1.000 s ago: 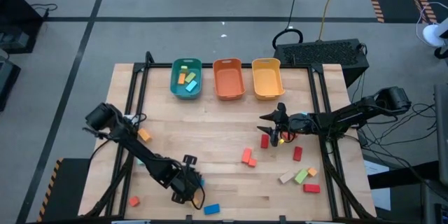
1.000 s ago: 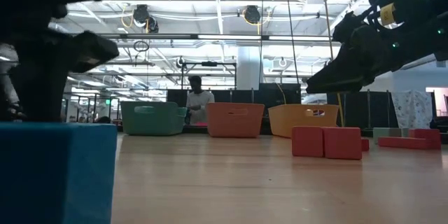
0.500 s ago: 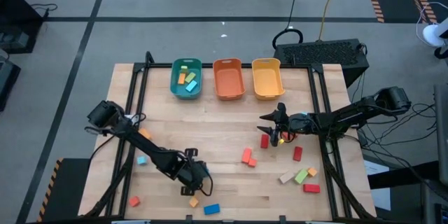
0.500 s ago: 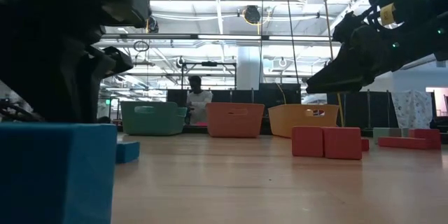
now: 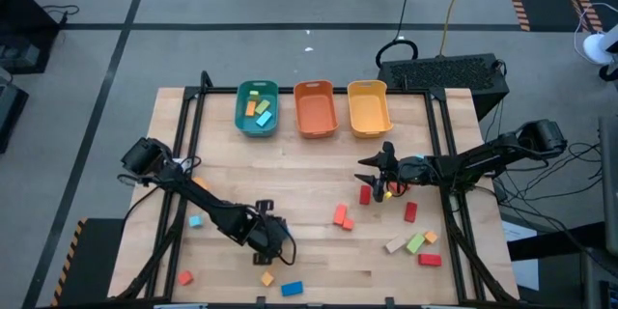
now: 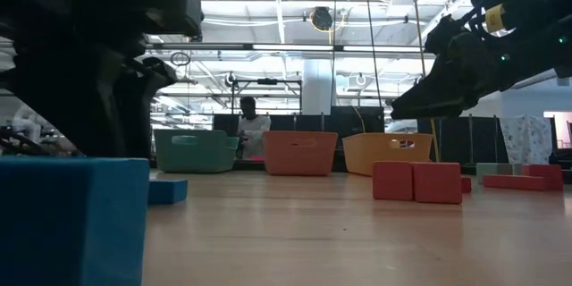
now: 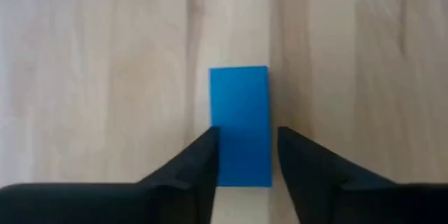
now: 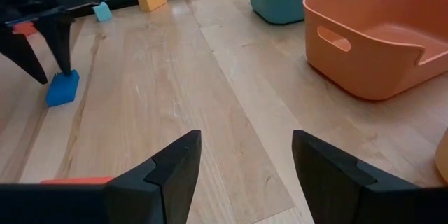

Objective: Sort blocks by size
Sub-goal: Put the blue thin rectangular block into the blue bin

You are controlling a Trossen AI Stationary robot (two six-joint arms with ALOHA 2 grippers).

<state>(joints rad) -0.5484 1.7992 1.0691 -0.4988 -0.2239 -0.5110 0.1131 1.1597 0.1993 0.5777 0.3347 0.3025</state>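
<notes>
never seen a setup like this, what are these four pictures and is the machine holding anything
It is a robot with two dark arms at a wooden table, each ending in a two-finger gripper. One picture looks straight down, one sits at table height, and two come from cameras on the wrists. Small coloured blocks lie scattered on the table; three bins stand at the far edge: a teal bin with a few blocks in it, an orange bin and a yellow bin. The left gripper is down over a blue block, fingers either side; whether they grip it I cannot tell. The right gripper is open and holds nothing.
</notes>
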